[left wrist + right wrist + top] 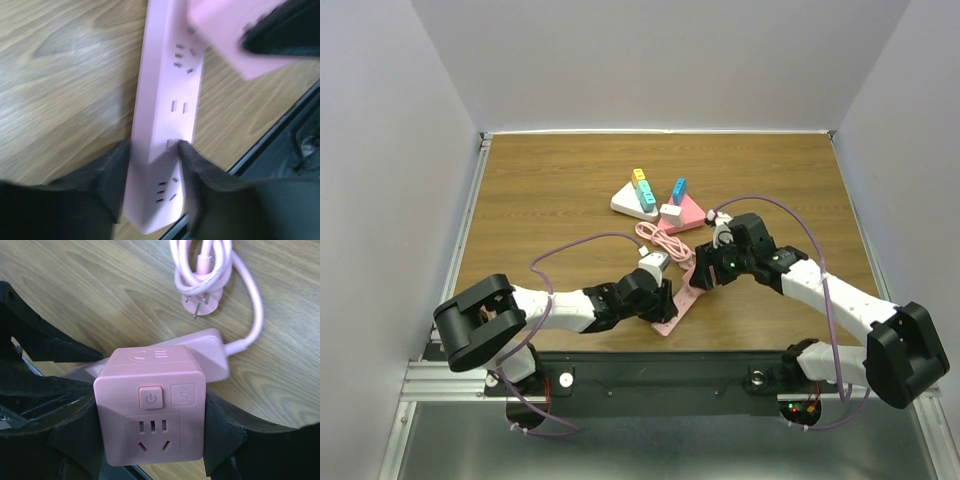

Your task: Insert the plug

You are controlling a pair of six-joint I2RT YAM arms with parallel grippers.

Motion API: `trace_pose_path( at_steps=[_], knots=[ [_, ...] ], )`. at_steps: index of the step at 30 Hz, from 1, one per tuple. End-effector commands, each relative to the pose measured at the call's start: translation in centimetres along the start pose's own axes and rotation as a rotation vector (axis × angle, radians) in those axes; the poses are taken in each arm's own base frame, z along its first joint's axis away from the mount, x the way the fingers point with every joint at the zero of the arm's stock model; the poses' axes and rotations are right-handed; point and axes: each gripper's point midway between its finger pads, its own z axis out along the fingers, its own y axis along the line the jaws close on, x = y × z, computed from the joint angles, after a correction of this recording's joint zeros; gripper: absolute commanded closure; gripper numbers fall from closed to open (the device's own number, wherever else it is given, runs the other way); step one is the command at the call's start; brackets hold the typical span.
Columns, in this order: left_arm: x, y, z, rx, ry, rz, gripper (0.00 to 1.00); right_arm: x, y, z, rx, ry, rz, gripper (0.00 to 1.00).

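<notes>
Near the surface's [550, 190] front edge, the left gripper's [152, 162] jaws clamp a flat pale-pink power strip [167, 100]; over its far end, the right gripper's [150, 432] jaws grip the matching pink cube plug [150, 390].

Bright, even overhead light, soft shadows; left wrist view's pink adapter cube [225, 45] blurred.

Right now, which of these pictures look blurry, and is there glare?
Left wrist: the pink cube is smeared, the power strip sharper. Right wrist: cube crisp, strip behind it soft. Top external: even light, no harsh glare.
</notes>
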Motion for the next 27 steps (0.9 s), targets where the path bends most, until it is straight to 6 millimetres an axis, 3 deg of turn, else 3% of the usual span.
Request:
trace_pose_path(
  at_steps=[1,7,17,27],
  knots=[
    [4.5,4.9,0.1,-0.182,0.153,0.025,0.56,-1.0,1.7,-0.2,-0.054,-0.018,-0.032,1.0],
    [6.0,5.9,0.7,-0.222,0.207,0.015,0.73,-0.8,1.3,0.1,-0.019,-0.002,-0.022,1.0],
    [8.1,7.9,1.0,-0.294,0.276,-0.011,0.9,-1.4,-0.2,0.0,0.087,-0.024,0.0,1.0],
    [7.8,7.9,1.0,-0.291,0.27,-0.01,0.93,-1.7,-0.6,0.8,0.089,0.002,-0.042,1.0]
  ],
)
